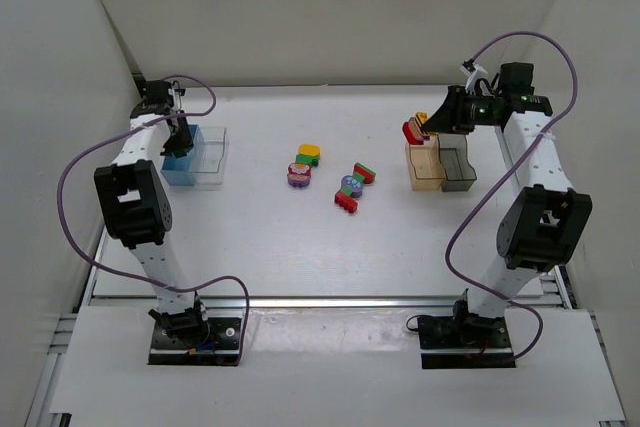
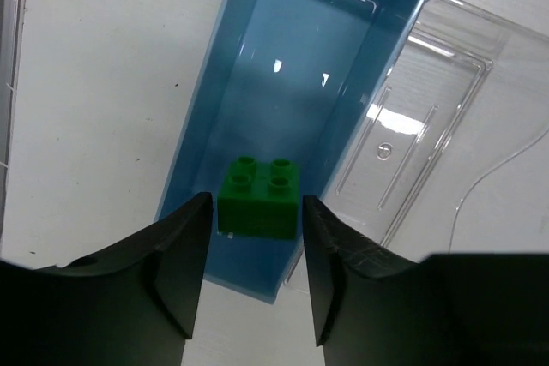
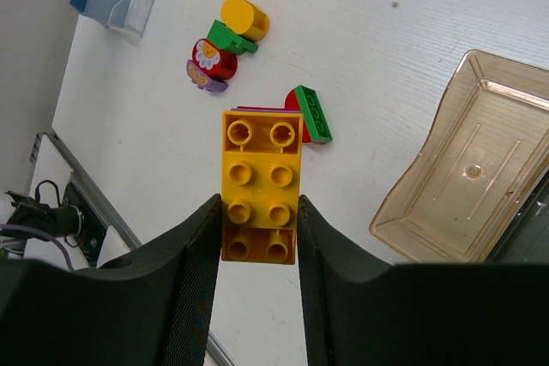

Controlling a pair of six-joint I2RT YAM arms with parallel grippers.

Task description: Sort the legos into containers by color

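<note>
- The left fingers (image 2: 184,263) stand apart on either side of a green brick (image 2: 259,199) over the near end of the blue bin (image 2: 206,100); I cannot tell whether they pinch it.
- The clear bin (image 2: 412,126) touches the blue one.
- The right fingers (image 3: 193,280) pinch a long yellow brick (image 3: 261,182) above the table (image 1: 250,237), beside the orange bin (image 3: 467,169).
- Loose mixed bricks (image 1: 350,187) lie mid-table.

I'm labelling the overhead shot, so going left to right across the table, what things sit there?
blue bin → clear bin → yellow, green and purple lego cluster → red, green and purple lego cluster → amber bin → dark grey bin
</note>
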